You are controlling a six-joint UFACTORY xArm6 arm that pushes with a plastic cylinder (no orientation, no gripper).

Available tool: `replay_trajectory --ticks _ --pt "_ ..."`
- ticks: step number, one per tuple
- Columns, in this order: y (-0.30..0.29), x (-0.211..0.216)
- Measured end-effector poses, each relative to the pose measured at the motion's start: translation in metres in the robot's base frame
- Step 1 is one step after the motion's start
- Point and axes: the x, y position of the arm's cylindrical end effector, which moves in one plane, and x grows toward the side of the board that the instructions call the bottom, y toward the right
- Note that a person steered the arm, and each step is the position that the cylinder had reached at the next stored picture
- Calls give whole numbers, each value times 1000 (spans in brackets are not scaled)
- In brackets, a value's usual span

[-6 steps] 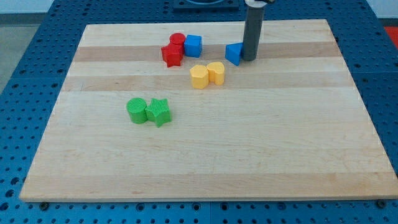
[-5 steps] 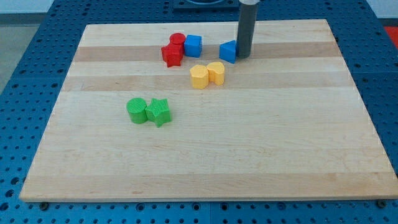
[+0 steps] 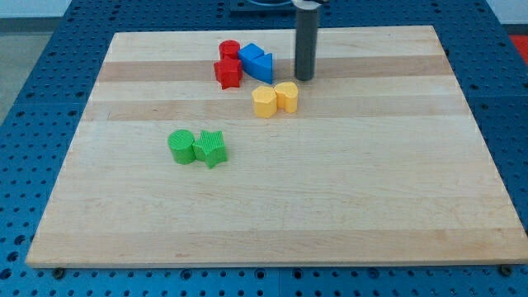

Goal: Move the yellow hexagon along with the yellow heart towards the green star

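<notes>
The bare rod's tip (image 3: 304, 79), gripping nothing, is just behind and to the right of the touching yellow heart (image 3: 287, 96) and yellow hexagon (image 3: 264, 101); it should push squarely down-left toward the green star (image 3: 211, 148).

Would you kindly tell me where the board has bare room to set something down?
Free: everything below the green star and the whole right half. Crowded: the top centre, where red blocks, blue blocks, yellow hexagon, yellow heart and my tip cluster.

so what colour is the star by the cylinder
Green; the star shows clearly in the camera view.
</notes>
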Motion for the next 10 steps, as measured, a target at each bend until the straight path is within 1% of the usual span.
replay_trajectory --ticks 1,2,4,5,6,8,10 --pt "5 24" --pt "-11 30" --pt "-86 31" --pt "-108 38" --pt "-103 40" --pt "-61 41" --pt "-73 63"
